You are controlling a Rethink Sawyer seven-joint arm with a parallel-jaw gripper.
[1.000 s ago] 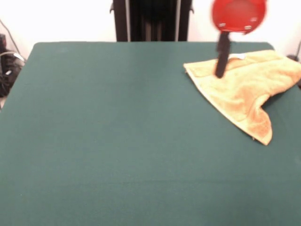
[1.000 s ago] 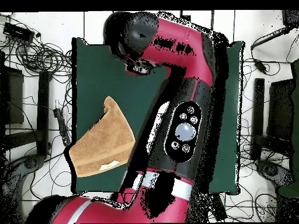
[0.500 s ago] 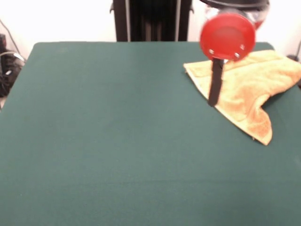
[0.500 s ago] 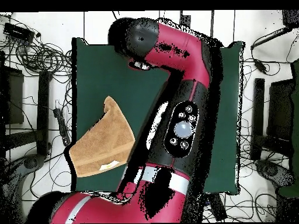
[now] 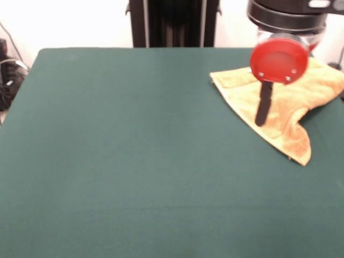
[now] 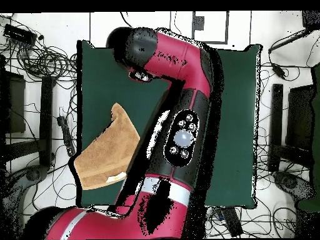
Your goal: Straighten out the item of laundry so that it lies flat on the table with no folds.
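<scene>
The item of laundry (image 5: pixel 285 99) is an orange-yellow towel lying folded into a rough triangle at the table's far right in the front view, one corner pointing toward the near side. The overhead view shows it (image 6: pixel 107 156) at the table's left side, a small white tag at its lower edge. My gripper (image 5: pixel 261 122) hangs under a red round wrist (image 5: pixel 279 59) and ends above bare table, on the near side of the towel. It does not touch the cloth. From above, the arm (image 6: pixel 178 119) hides the gripper. The dark green table (image 5: pixel 134 161) is far larger than the towel.
The towel's right side reaches the table's right edge (image 5: pixel 339 80) in the front view. Cables lie off the table's left side (image 5: pixel 8 75). Around the table (image 6: pixel 103 75) the overhead view shows cables and stands on the floor.
The gripper came down and shifted slightly right. The towel's shape has not changed.
</scene>
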